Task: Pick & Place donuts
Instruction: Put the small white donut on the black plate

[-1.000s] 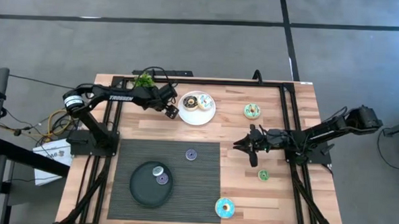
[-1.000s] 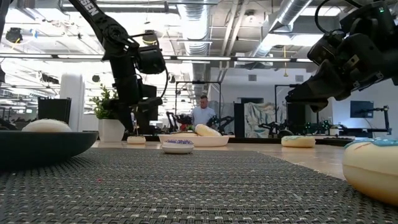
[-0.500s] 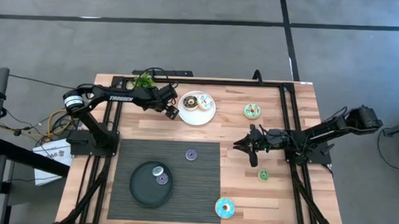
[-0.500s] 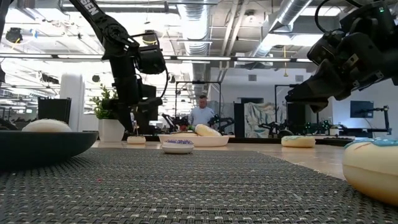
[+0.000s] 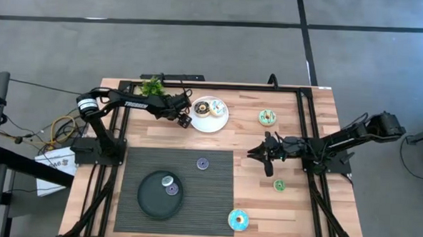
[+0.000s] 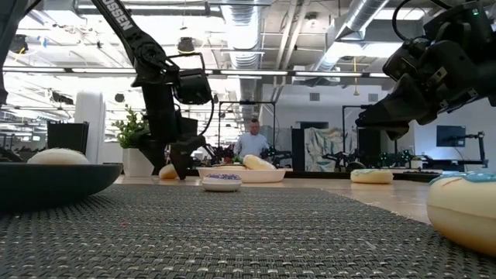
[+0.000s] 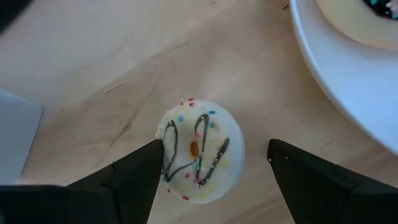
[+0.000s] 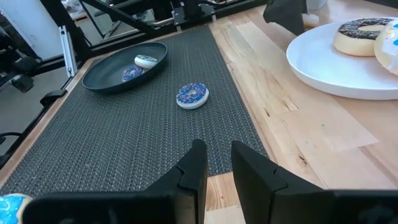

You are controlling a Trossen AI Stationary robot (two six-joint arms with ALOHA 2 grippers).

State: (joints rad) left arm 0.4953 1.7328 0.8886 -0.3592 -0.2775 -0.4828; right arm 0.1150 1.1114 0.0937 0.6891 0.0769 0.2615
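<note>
My left gripper [image 5: 185,121] is open and low over the wood beside the white plate [image 5: 222,122]. In the left wrist view its fingers stand on either side of a coin-sized tan donut [image 7: 199,158] that lies flat on the table. A chocolate donut [image 5: 202,108] and a white donut [image 5: 217,108] lie on the plate. The green donut [image 5: 267,118], a small green one [image 5: 279,185] and the blue donut [image 5: 238,220] lie on the wood. A small purple donut [image 5: 202,162] sits on the mat. My right gripper [image 5: 253,152] waits above the table's right half, its fingers narrowly open.
A black round dish [image 5: 147,201] on the dark mat [image 5: 208,197] holds a pale small donut [image 5: 167,179] and a purple one [image 5: 172,190]. A potted plant [image 5: 153,84] stands at the far edge behind my left arm. Black frame rails run along the table's sides.
My left gripper has come down toward the table beside the white plate and shifted slightly toward it. Its open fingers now reach the table around the small tan donut. My right arm has kept still.
</note>
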